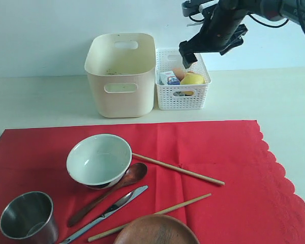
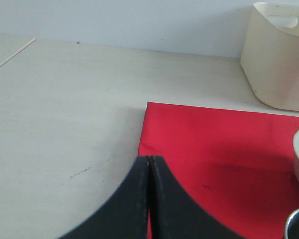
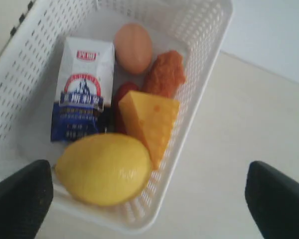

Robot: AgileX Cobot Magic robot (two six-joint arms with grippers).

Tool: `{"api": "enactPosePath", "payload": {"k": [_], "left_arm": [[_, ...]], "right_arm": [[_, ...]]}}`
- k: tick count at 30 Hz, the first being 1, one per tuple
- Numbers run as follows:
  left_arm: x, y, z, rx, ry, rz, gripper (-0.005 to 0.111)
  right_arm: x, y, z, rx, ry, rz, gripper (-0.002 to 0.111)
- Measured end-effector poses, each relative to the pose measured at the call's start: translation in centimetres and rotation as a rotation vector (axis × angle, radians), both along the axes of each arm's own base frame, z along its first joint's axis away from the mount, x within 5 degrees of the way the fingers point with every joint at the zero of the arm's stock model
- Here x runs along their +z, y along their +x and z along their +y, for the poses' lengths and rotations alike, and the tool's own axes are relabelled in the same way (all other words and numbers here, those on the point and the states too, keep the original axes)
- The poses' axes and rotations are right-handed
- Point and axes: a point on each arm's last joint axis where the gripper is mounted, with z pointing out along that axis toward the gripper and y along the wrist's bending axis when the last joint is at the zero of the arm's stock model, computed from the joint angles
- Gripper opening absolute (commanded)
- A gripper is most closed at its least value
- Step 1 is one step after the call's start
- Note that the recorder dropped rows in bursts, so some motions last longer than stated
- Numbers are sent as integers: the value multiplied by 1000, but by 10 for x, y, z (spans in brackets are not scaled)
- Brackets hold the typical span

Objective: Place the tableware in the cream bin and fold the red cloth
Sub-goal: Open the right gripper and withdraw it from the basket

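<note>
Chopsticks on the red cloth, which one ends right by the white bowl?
The farther chopstick, its end beside the white bowl; the nearer chopstick lies by the brown plate instead.

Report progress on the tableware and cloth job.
Done: nothing visible; the cream bin shows no tableware. In hand: nothing; right gripper hangs open over the white basket, left gripper shut, empty. Left: white bowl, steel cup, spoon, knife, both chopsticks, plate all lie on the flat red cloth, unfolded.

bin (image 1: 120,99) left of basket (image 1: 182,101), both behind cloth (image 1: 218,152); bowl (image 1: 98,159) on cloth, seemingly touching spoon (image 1: 107,195).
</note>
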Motion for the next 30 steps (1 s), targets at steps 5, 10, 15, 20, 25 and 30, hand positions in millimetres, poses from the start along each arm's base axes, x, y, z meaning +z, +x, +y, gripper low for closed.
{"api": "enactPosePath", "payload": {"k": [5,10,15,20,25,30], "left_arm": [[0,0,0,0,0,0,1],[0,0,0,0,0,0,1],[0,0,0,0,0,0,1],[0,0,0,0,0,0,1],[0,0,0,0,0,0,1],[0,0,0,0,0,0,1]], "right_arm": [[4,-14,-4,-7,-34,127,93],[-6,-24,-2,-7,-10,234,75],[-19,-40,0,15,39,324,69],[-18,-58,3,57,111,357,69],[-5,-82,11,127,256,346,69],[7,-102,16,175,391,300,69]]}}
